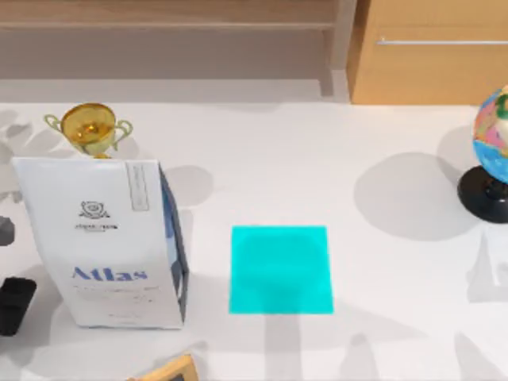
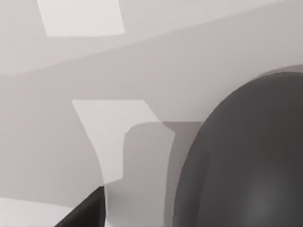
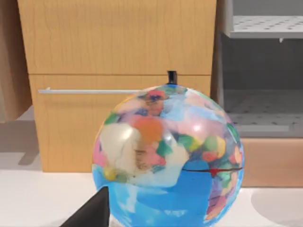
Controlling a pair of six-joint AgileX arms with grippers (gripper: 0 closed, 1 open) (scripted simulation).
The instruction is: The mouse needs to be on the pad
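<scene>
A dark tip of the left gripper (image 2: 87, 215) edges into the left wrist view, and whether its jaws are open or closed cannot be told. Close to that camera looms a dark grey rounded body (image 2: 246, 161) against pale grey surfaces; what it is cannot be told.

A dark tip of the right gripper (image 3: 92, 213) shows in the right wrist view, its jaws likewise impossible to judge. It sits near a multicoloured globe (image 3: 168, 156) that stands before a light wooden cabinet (image 3: 118, 47) with a metal bar handle (image 3: 90, 91).

In the top view, the flat bright cyan rectangular pad (image 1: 280, 270) lies on the white worktop (image 1: 317, 159) at lower centre, its whole face showing. To its left stands a white paper bag lettered "Atlas" (image 1: 99, 242), with a small gold trophy cup (image 1: 89, 128) beyond it at upper left. A wooden-framed object (image 1: 171, 371) pokes in at the bottom edge and a black shape (image 1: 14, 305) at the left edge.
</scene>
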